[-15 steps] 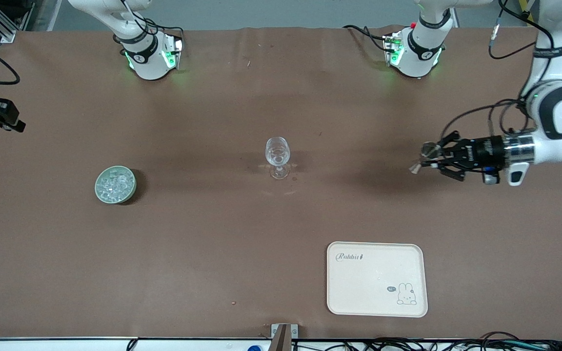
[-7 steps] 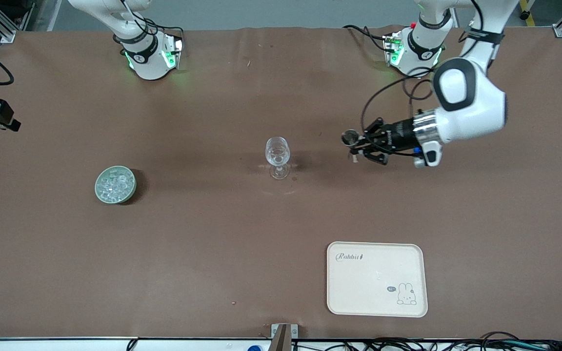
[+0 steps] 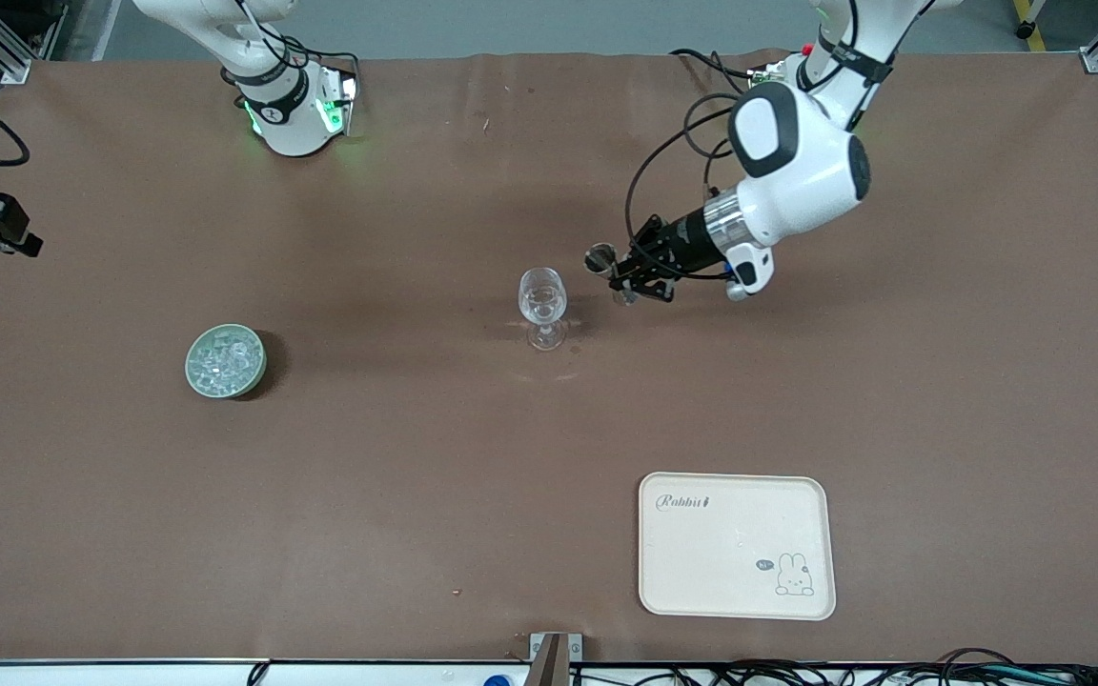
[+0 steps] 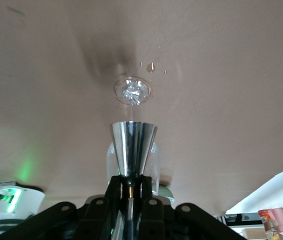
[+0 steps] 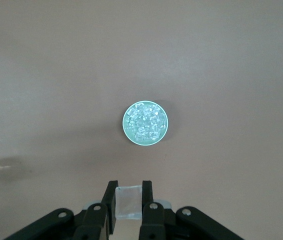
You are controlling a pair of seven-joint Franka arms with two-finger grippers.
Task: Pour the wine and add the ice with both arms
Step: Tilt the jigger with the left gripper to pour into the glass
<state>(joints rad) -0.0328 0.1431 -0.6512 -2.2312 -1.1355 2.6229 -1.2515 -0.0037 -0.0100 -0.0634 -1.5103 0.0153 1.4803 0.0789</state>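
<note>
My left gripper is shut on the waist of a steel double-ended jigger, held up just beside the clear wine glass at the table's middle. In the left wrist view the jigger sticks out between the fingers, with the wine glass's foot in line with it. My right gripper is shut on one clear ice cube, high over the table near the green bowl of ice. That bowl sits toward the right arm's end of the table.
A cream tray with a rabbit print lies nearer the front camera, toward the left arm's end. A few small droplets mark the brown table by the glass's foot. Both arm bases stand along the table's robot edge.
The left arm has swung in from its end of the table, carrying the jigger up beside the wine glass. The right arm has barely moved.
</note>
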